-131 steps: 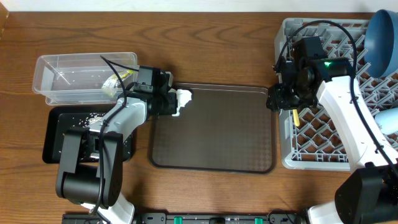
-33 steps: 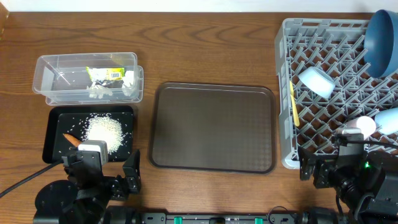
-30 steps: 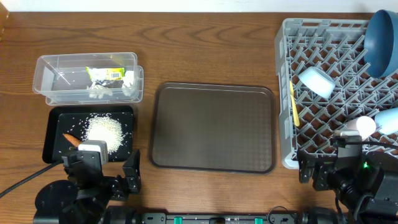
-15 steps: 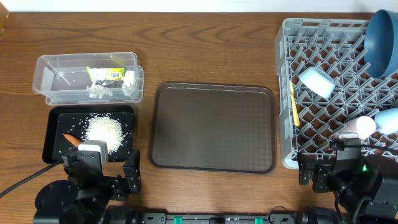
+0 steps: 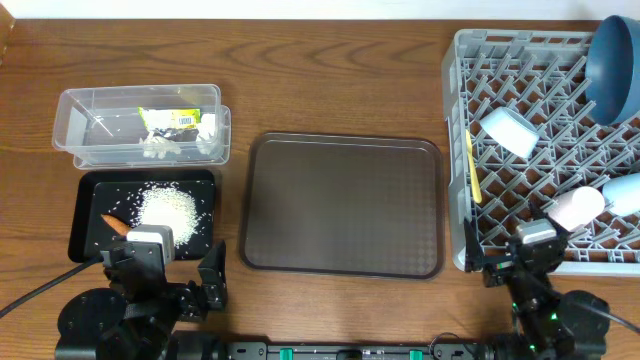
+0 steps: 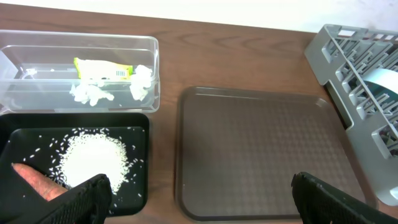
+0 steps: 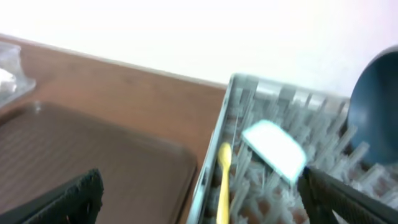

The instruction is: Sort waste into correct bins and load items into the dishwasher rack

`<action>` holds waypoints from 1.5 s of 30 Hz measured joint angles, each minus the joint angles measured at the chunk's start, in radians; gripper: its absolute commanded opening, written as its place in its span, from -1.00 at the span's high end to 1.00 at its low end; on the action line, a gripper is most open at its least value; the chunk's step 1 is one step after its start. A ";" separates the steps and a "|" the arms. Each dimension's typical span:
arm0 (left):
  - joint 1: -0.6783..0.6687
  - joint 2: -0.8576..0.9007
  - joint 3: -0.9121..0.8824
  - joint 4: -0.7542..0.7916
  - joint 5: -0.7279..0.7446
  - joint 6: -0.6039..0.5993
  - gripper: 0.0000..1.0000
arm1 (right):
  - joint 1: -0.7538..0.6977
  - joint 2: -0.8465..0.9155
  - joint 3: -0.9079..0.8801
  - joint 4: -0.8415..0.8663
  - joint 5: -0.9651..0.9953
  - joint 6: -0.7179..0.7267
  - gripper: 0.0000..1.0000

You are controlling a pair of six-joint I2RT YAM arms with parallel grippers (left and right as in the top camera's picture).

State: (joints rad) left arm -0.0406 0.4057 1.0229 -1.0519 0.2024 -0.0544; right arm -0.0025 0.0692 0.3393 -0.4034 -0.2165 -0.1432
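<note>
The clear tub (image 5: pixel 75 100) holds the snack wrapper (image 5: pixel 172 118) and crumpled white paper (image 5: pixel 155 148). The black tray (image 5: pixel 88 190) carries rice bits (image 5: pixel 170 208) and a carrot (image 5: pixel 113 223). In the grey rack (image 5: pixel 545 165) are the dark-blue bowl (image 5: pixel 612 65), whitish bowl (image 5: pixel 508 132), yellow spoon (image 5: pixel 472 165), pink cup (image 5: pixel 575 207) and light-blue cup (image 5: pixel 625 190). My left gripper (image 6: pixel 199 186) is open and empty, drawn back at the table's front beside the black tray. Near the rack's front left corner, my right gripper (image 7: pixel 199 183) is also open and empty.
A large brown serving tray (image 5: pixel 340 205) lies bare in the middle of the wooden table, between the bins and the rack. Both arms sit folded at the front edge, the left (image 5: pixel 150 290) and the right (image 5: pixel 530 275).
Both arms have pulled back to the front edge; the paper now lies in the tub and the spoon in the rack. Over the last second the right arm shifted slightly left.
</note>
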 measured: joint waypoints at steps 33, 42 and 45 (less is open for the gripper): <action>0.000 0.000 -0.001 0.000 0.000 0.000 -0.89 | 0.000 -0.057 -0.333 0.351 0.008 -0.014 -0.99; 0.000 0.000 -0.001 0.000 0.000 0.000 -0.89 | 0.000 -0.057 -0.333 0.351 0.008 -0.011 -0.98; 0.000 0.000 -0.001 0.000 0.000 0.000 -0.89 | 0.000 -0.057 -0.333 0.351 0.008 -0.011 -0.98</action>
State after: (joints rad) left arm -0.0406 0.4057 1.0222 -1.0519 0.2024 -0.0544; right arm -0.0025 0.0120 0.0067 -0.0525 -0.2085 -0.1539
